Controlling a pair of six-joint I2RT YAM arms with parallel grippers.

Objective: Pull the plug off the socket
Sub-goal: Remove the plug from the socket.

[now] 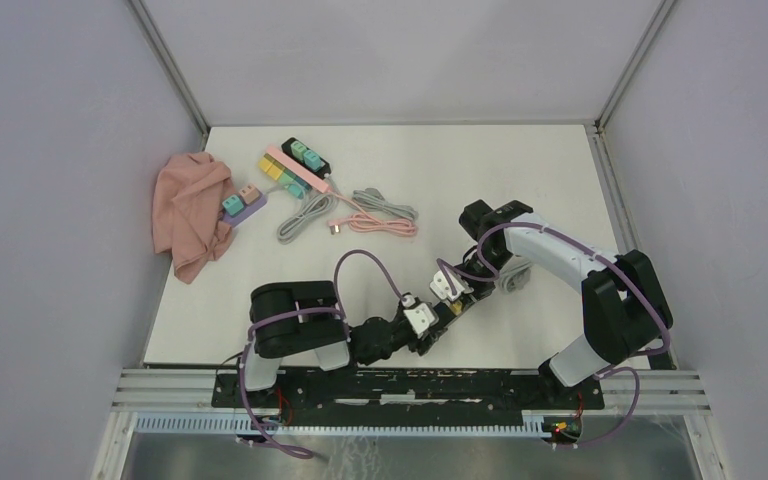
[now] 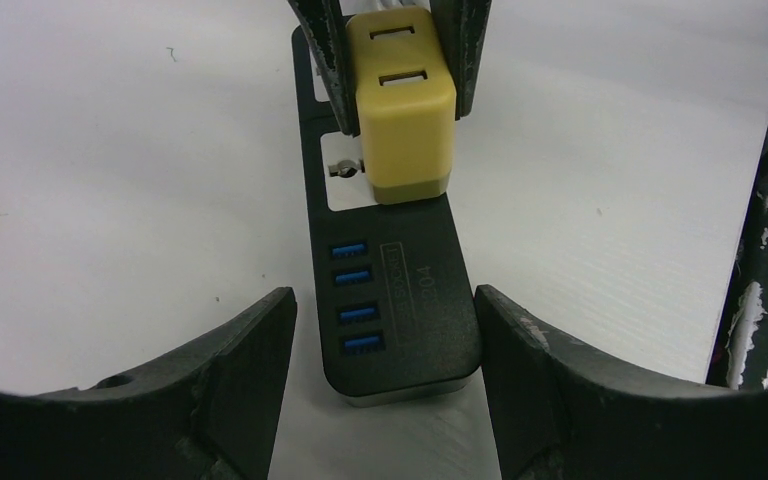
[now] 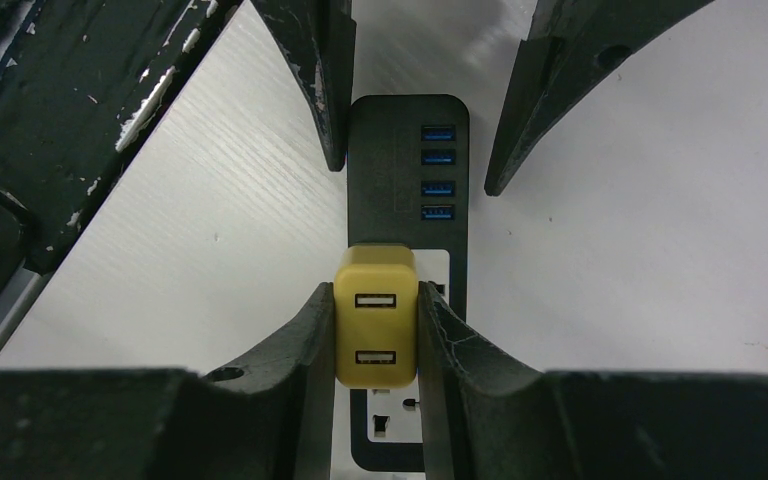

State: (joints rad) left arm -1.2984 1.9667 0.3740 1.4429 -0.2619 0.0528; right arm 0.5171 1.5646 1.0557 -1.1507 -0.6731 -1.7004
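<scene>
A yellow two-port plug (image 3: 375, 315) stands in the white outlet face of a black socket strip (image 3: 407, 170) with blue USB ports. My right gripper (image 3: 375, 330) is shut on the plug, one finger pressed on each side. In the left wrist view the plug (image 2: 405, 130) shows at the top between those fingers. My left gripper (image 2: 385, 340) straddles the USB end of the strip (image 2: 400, 300). Its right finger touches the strip's edge and its left finger stands a little off it. From above, both grippers (image 1: 447, 305) meet near the table's front middle.
A pink cloth (image 1: 190, 212) lies at the far left. Beside it are more strips with coloured plugs (image 1: 295, 165), a grey cable (image 1: 305, 215) and a pink cable (image 1: 375, 222). The metal rail (image 1: 410, 385) runs along the near edge.
</scene>
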